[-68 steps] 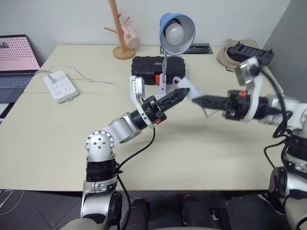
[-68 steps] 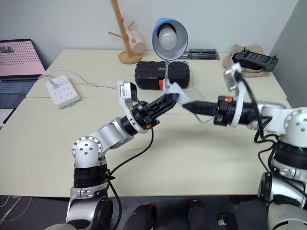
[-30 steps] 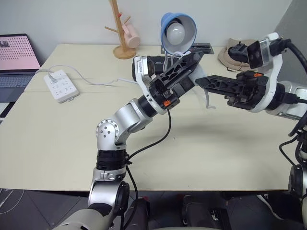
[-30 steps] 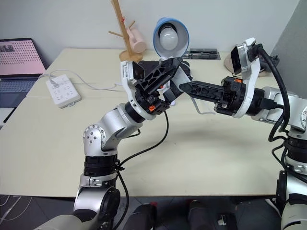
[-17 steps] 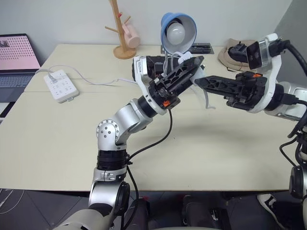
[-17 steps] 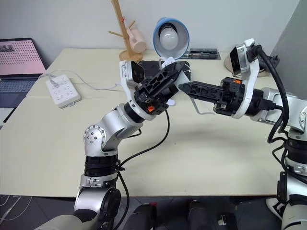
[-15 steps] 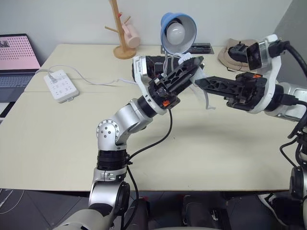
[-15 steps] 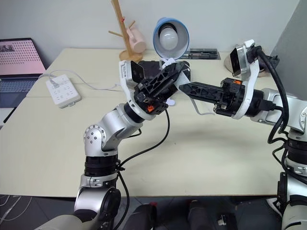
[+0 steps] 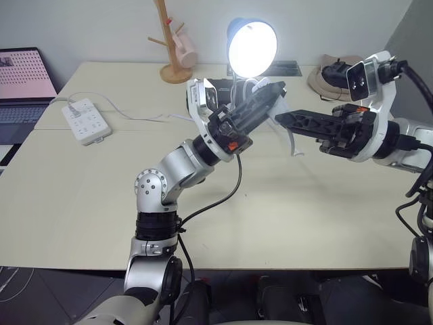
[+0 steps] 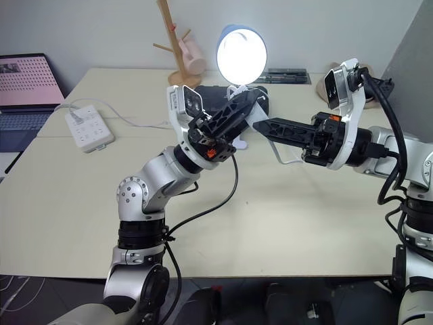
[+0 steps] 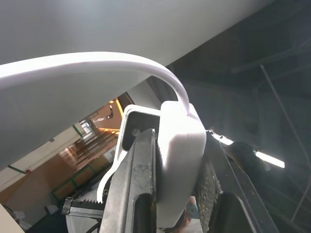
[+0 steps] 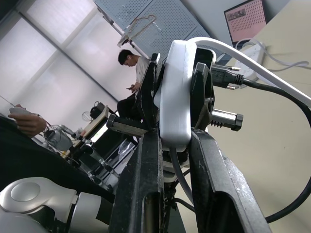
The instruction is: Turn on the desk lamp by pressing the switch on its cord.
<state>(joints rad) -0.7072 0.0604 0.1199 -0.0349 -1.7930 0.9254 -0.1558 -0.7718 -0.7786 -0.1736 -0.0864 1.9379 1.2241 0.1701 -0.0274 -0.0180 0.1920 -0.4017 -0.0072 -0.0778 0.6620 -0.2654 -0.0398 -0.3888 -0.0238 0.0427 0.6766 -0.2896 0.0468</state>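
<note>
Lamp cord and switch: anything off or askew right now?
Nothing damaged. The switch is off the table, pinched between both the left hand and the right hand, with the cord dangling below them in a loose loop. The lamp stands upright and lit.

I see smooth glossy white plastic on the switch, matt black ridged fingers on my left claw and right claw, smooth white cord, matt cream tabletop, pale wooden mug tree, blue glossy lamp shade
</note>
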